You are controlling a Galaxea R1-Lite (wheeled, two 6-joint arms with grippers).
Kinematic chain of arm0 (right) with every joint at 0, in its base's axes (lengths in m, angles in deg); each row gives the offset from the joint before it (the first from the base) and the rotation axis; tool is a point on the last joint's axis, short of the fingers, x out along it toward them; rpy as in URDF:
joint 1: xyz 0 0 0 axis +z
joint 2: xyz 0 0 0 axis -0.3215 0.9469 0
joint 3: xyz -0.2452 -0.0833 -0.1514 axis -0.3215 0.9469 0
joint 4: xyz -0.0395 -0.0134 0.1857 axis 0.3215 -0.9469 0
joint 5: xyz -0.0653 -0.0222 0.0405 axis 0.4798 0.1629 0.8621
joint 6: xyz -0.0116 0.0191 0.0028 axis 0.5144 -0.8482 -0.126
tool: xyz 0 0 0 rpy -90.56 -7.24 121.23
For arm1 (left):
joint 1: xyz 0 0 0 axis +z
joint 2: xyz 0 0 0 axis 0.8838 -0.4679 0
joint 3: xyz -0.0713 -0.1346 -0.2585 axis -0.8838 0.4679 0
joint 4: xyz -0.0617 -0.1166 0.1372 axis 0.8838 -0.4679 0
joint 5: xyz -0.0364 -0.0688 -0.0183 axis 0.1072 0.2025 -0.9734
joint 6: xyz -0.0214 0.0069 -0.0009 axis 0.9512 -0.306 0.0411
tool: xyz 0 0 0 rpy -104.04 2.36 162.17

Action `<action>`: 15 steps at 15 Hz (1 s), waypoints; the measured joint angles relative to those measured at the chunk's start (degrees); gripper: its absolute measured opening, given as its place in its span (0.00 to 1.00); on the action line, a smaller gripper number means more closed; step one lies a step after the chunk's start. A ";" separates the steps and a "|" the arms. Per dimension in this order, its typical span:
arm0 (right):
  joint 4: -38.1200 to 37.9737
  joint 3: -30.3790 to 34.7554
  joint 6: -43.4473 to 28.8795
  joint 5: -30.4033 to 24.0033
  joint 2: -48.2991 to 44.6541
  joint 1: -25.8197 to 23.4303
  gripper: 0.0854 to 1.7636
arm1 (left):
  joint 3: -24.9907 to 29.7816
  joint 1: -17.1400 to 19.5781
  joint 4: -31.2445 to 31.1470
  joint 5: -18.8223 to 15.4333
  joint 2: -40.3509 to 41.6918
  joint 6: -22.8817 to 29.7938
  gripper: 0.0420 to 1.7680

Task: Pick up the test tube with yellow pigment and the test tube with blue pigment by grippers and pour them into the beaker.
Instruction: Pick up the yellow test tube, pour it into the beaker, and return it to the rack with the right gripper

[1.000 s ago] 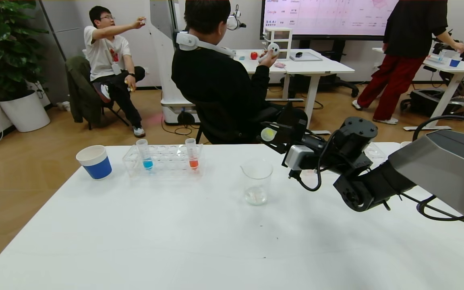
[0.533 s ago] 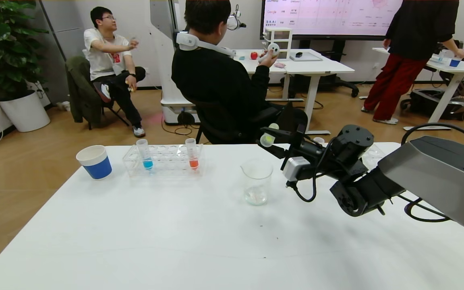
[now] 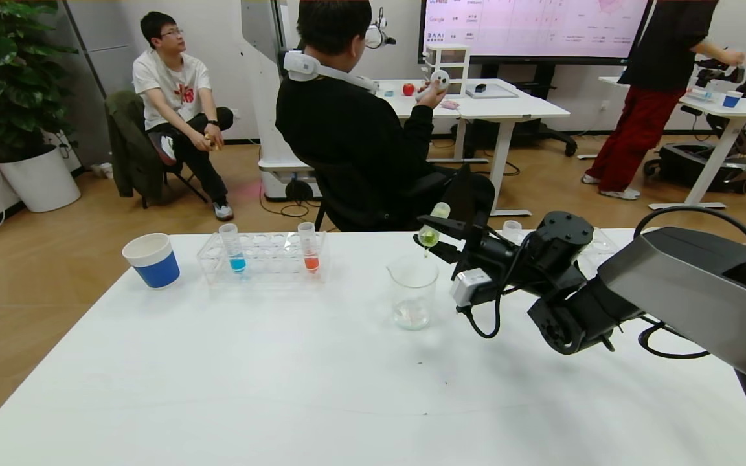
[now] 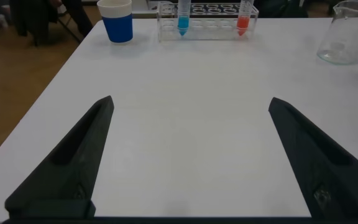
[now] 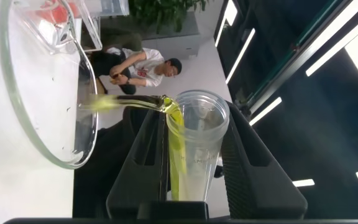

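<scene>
My right gripper [image 3: 438, 234] is shut on the test tube with yellow pigment [image 3: 434, 223], tipped mouth-down just above the rim of the clear glass beaker [image 3: 413, 292] at mid-table. In the right wrist view the tube [image 5: 194, 149] sits between the fingers and a yellow-green stream [image 5: 126, 102] runs from its mouth toward the beaker's rim [image 5: 39, 124]. The test tube with blue pigment [image 3: 233, 248] stands upright in the clear rack [image 3: 263, 259] at the far left, also in the left wrist view [image 4: 183, 15]. My left gripper [image 4: 191, 112] is open and empty above bare table near its front.
A tube with orange-red liquid [image 3: 309, 247] stands in the same rack. A blue-and-white paper cup [image 3: 151, 260] stands left of the rack. A second rack [image 3: 599, 243] lies behind my right arm. A seated person [image 3: 353, 123] is just beyond the table's far edge.
My right gripper has moved down and toward the beaker and tipped the yellow tube further, so its mouth now hangs over the rim and liquid runs out.
</scene>
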 joint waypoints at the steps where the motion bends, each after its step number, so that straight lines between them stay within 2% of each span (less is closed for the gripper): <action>1: 0.00 -0.18 0.90 0.16 0.24 -0.15 0.26 | 0.00 0.00 0.00 0.02 0.00 0.02 0.98; 11: -0.18 -2.32 8.64 0.35 2.18 0.24 0.26 | 0.00 0.00 0.00 0.02 0.00 0.00 0.98; 15: -0.50 -2.29 14.99 0.20 2.10 0.50 0.26 | 0.00 0.00 0.00 0.02 0.00 0.02 0.98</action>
